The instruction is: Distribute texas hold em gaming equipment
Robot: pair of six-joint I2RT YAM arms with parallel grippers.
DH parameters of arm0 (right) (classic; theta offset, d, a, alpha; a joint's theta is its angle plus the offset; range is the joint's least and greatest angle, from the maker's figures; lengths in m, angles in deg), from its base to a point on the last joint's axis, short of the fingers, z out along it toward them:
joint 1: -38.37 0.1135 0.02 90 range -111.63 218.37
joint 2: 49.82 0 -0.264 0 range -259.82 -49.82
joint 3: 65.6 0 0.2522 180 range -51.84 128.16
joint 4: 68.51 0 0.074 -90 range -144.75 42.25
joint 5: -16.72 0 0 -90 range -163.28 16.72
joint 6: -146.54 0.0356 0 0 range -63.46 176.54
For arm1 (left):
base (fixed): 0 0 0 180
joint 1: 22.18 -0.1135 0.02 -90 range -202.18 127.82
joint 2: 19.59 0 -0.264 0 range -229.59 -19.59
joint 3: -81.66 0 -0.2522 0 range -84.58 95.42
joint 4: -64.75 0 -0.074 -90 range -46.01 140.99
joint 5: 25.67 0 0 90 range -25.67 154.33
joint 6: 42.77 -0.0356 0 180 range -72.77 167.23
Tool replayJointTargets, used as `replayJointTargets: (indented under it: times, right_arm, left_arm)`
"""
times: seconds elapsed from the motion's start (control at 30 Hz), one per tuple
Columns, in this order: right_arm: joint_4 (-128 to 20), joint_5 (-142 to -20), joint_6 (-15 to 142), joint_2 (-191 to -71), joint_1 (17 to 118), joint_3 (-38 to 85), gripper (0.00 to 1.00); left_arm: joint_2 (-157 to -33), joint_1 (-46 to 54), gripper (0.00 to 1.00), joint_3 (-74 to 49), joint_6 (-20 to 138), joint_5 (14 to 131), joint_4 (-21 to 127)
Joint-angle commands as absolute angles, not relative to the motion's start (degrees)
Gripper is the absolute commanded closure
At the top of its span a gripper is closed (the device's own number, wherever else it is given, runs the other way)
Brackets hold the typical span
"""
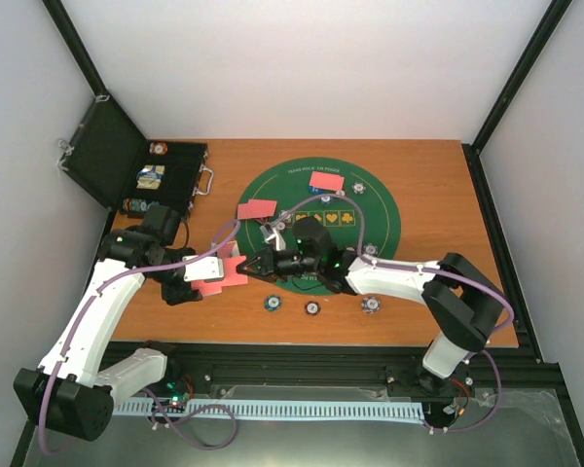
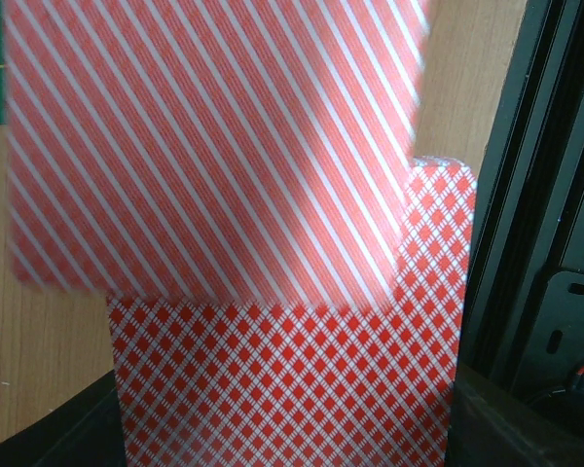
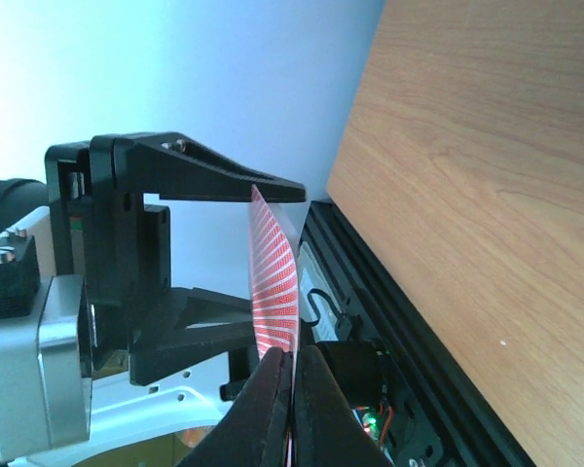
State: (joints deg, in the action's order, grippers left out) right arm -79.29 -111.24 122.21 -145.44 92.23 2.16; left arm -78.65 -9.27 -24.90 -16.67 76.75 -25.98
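Dealing step. My right tool (image 3: 292,394), pinched shut, grips one red-backed playing card (image 3: 275,282); my left tool (image 1: 212,269) clamps the red-backed card stack (image 2: 292,389). Next: slide it clear of left tool.

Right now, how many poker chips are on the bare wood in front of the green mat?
3 poker chips, in a row just below the green mat: one left, one in the middle, one right. The right arm could be hiding more.

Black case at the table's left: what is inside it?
The open black case holds a round chip near its far end and a blue-and-white item in the middle. Poker chips show at its near end, beside the left arm.
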Motion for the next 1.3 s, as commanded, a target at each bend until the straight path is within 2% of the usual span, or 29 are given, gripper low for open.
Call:
replayJointTargets:
  times: [0.0, 0.17, 0.3, 0.47, 0.6, 0.73, 0.87, 1.03, 1.27]
  right_arm:
    - [-74.83, -110.90, 119.57, -140.97, 88.20, -0.93, 0.97]
    - [-63.77, -112.20, 112.73, -137.76, 81.76, 0.17, 0.97]
    - [-41.80, -107.62, 98.89, -138.59, 76.74, 8.55, 0.97]
    - [-17.27, -84.50, 78.06, -146.59, 75.46, 27.36, 0.97]
    - [-9.56, -65.50, 70.33, -154.06, 75.70, 37.09, 0.97]
    - [-12.65, -46.40, 59.96, -157.85, 78.79, 39.08, 0.97]
    - [-27.33, -31.86, 43.90, -159.64, 83.10, 34.05, 0.97]
    - [-43.05, -29.33, 27.78, -161.24, 85.84, 28.53, 0.97]
    - [-58.37, -34.77, 14.54, -165.36, 86.35, 23.67, 0.97]
  left_arm:
    - [-77.58, -9.40, 0.99, -23.65, -17.80, 77.22, -25.68]
    - [-77.77, -9.35, 0.99, -23.58, -17.74, 77.25, -25.78]
    - [-77.78, -9.36, 0.99, -23.65, -17.71, 76.89, -25.88]
    - [-78.16, -9.35, 0.99, -24.00, -17.21, 76.77, -25.72]
    - [-78.54, -9.36, 0.99, -24.01, -16.80, 77.00, -26.15]
    - [-78.46, -9.36, 0.99, -23.89, -16.80, 76.82, -26.31]
    - [-78.32, -9.35, 0.99, -23.80, -16.93, 76.57, -26.34]
    - [-78.38, -9.35, 0.99, -24.02, -17.09, 76.14, -26.47]
    - [-78.55, -9.35, 0.99, -23.41, -17.10, 76.46, -26.54]
